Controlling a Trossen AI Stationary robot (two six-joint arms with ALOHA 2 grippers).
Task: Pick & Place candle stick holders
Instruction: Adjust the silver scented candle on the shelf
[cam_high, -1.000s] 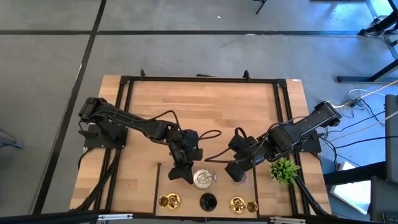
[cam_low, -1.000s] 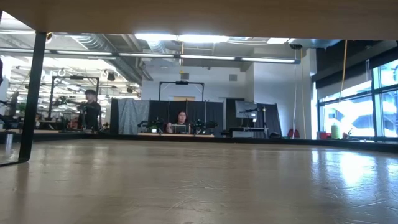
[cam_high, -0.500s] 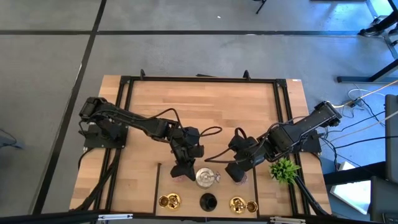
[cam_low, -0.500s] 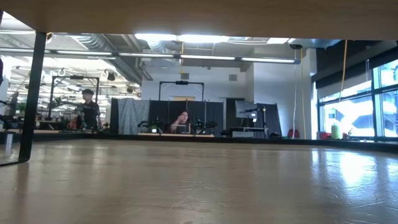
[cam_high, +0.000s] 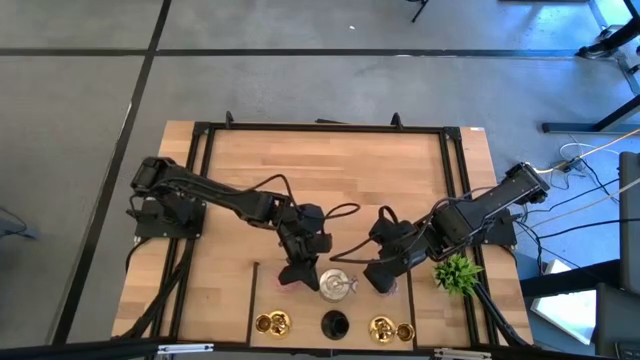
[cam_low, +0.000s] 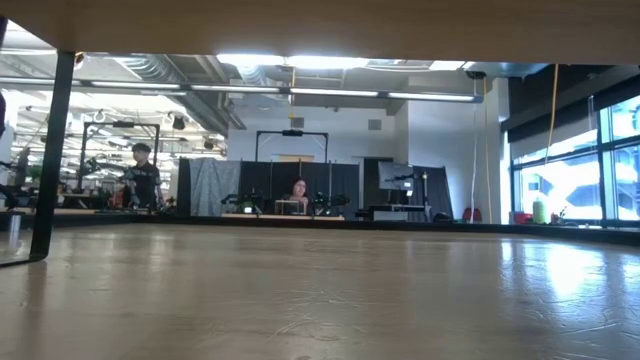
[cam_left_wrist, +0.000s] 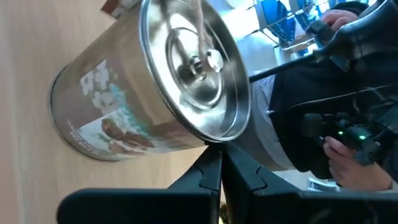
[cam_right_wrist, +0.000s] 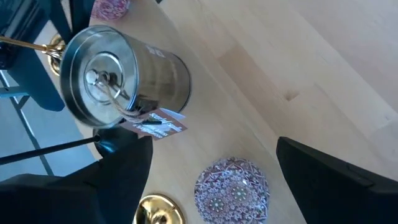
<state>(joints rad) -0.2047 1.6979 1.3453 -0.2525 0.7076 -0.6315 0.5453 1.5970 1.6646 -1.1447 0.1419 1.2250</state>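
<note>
High view placed the shiny silver holder (cam_high: 335, 286) between the left gripper (cam_high: 291, 277), fingers pressed together and holding nothing, and the right gripper (cam_high: 381, 281), spread wide and empty above a pink glittery holder (cam_right_wrist: 231, 191) largely hidden beneath it. A paper label (cam_left_wrist: 102, 130) on the silver holder showed white flowers, its writing too small to read. Beyond the silver holder, near the table (cam_high: 330, 170) edge, stood the black holder (cam_high: 334, 324) and the gold holders (cam_high: 271, 323).

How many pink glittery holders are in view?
2 pink holders: one between the right gripper's open fingers, the other beyond the silver holder by the left gripper. Arms may hide more.
</note>
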